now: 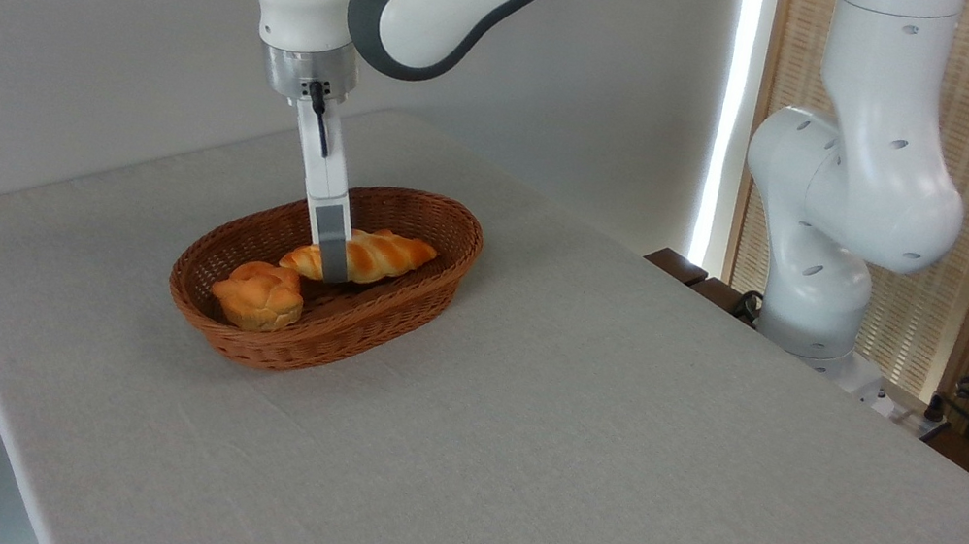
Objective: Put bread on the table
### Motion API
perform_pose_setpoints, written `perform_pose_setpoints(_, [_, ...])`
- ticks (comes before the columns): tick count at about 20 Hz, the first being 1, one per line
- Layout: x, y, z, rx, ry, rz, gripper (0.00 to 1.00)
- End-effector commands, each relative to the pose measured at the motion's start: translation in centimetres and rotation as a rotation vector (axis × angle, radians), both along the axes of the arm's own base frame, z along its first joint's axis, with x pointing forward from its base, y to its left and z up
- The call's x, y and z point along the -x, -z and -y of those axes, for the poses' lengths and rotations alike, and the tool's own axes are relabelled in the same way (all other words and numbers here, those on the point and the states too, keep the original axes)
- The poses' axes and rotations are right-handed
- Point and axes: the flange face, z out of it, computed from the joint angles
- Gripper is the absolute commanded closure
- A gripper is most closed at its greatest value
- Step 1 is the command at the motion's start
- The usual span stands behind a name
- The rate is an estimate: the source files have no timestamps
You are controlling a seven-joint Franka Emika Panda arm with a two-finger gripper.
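I see the large rectangular table [577, 425] under its plain light grey cloth, with bare space to the right and near side. Toward its far left sits the brown oval wicker basket [433, 288]. In the basket's far half lies the long braided golden-orange loaf [384, 255], its glossy crust tapering at both ends; a small round bun [259, 295] rests at the near left end. My two-finger gripper [330, 271] is down across the loaf's left-of-middle section. Only one grey finger [332, 247] faces me, so I cannot tell how wide the jaws stand or whether they have bitten. I judge the loaf light, fairly stiff and slick; the thick middle offers the surest hold.
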Motion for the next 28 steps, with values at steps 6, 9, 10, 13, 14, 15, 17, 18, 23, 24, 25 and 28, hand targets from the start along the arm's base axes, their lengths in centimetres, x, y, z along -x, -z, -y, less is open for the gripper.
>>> perform_pose_setpoints(6, [0.2, 0.5, 0.4, 0.001, 0.022, 0.007, 0.00])
perform_pose_setpoints(9, [0.5, 1.1, 0.4, -0.004, 0.022, -0.004, 0.00])
perform_pose_setpoints(10, [0.5, 1.2, 0.4, -0.006, 0.023, -0.007, 0.00])
perform_pose_setpoints(13, [0.7, 1.7, 0.3, -0.010, 0.025, -0.015, 0.00])
perform_pose_setpoints(14, [0.8, 1.7, 0.3, -0.011, 0.025, -0.016, 0.00])
perform_pose_setpoints(15, [0.8, 1.8, 0.4, -0.012, 0.026, -0.018, 0.00])
perform_pose_setpoints(17, [0.9, 1.9, 0.3, -0.013, 0.027, -0.020, 0.00])
perform_pose_setpoints(18, [0.9, 1.9, 0.3, -0.013, 0.027, -0.020, 0.00])
perform_pose_setpoints(23, [1.2, 2.6, 0.2, -0.022, 0.029, -0.033, 0.00])
perform_pose_setpoints(24, [1.3, 2.7, 0.3, -0.022, 0.031, -0.036, 0.00])
perform_pose_setpoints(25, [1.7, 2.9, 0.7, -0.027, 0.043, -0.039, 0.00])
perform_pose_setpoints(28, [2.1, 3.7, 0.7, -0.036, 0.046, -0.053, 0.00])
